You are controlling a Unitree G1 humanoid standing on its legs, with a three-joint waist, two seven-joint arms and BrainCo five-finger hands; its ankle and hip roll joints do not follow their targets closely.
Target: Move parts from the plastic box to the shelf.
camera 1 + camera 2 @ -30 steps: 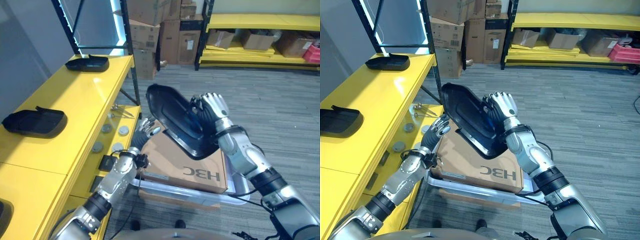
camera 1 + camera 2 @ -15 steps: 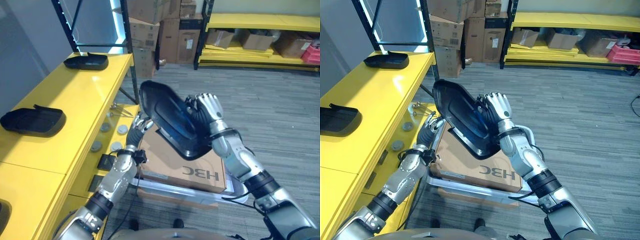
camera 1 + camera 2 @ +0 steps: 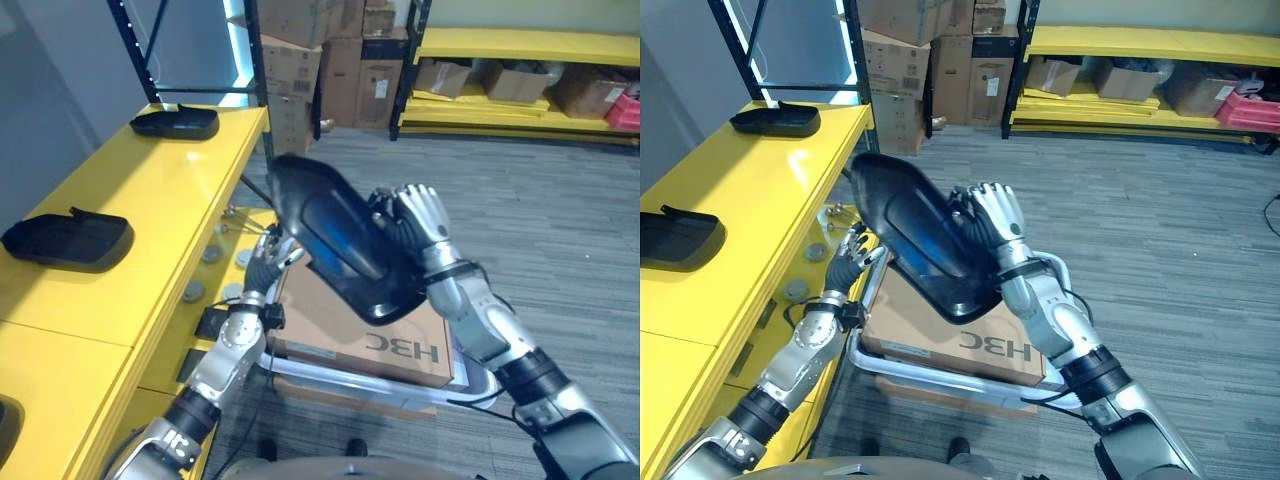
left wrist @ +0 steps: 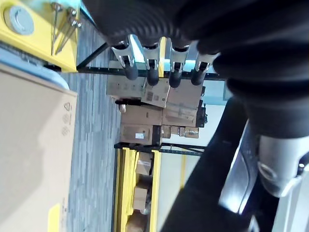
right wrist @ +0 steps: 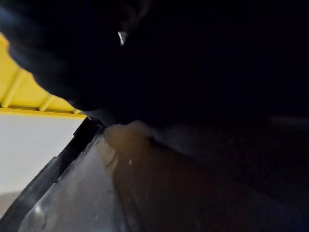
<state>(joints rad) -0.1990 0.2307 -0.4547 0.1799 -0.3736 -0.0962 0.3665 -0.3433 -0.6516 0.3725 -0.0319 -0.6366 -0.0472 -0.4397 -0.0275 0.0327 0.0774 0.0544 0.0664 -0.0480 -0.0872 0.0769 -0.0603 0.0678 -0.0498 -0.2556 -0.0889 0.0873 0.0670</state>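
Above cardboard box (image 3: 350, 325), black part (image 3: 335, 235) tilted

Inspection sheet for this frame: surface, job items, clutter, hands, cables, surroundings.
Surface: yellow shelf, three black parts already lying on it.
Job's things: black part held tilted in the air above a cardboard box; the box sits in the plastic box.
Clutter: round discs and nails on the shelf's lower ledge.
Hands: right hand curled on the raised part; left hand open beside it, holding nothing.
Cables: thin black ones along both arms.
Surroundings: stacked cartons, a far yellow rack, grey floor.
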